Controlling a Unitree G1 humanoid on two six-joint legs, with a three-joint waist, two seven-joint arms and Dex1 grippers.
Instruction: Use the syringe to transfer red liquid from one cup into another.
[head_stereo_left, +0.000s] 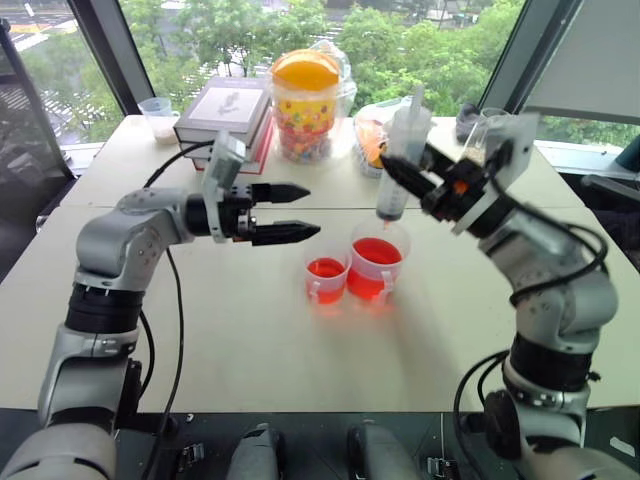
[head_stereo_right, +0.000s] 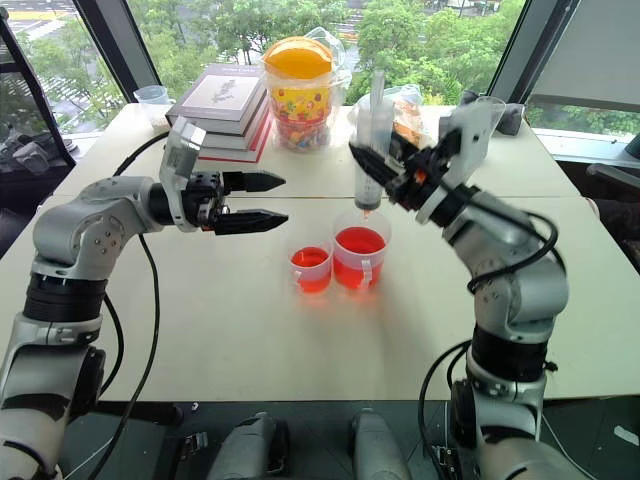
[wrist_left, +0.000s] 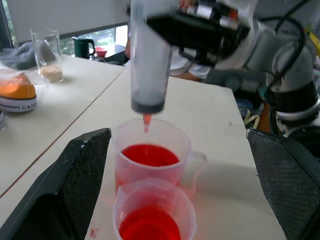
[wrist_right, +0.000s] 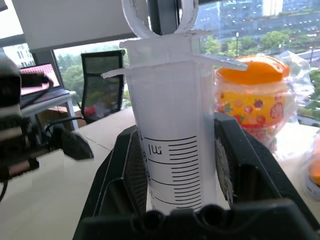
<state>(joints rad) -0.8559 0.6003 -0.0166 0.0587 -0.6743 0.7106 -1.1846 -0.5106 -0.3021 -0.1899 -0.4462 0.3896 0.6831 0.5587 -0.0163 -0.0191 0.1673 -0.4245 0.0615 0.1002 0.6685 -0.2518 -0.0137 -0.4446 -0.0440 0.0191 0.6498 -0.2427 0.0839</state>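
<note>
The right end effector (head_stereo_left: 425, 180) is clamping the syringe (head_stereo_left: 402, 155) upright by its barrel, tip directly above the larger cup (head_stereo_left: 378, 262). It looks light, rigid, slippery. The left end effector (head_stereo_left: 285, 212) is hovering open beside the cup.

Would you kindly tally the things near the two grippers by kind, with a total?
Cups holding red liquid: 2 (larger cup, smaller cup)
Syringe: 1 (syringe, clamped in the right gripper)
Total: 3
</note>
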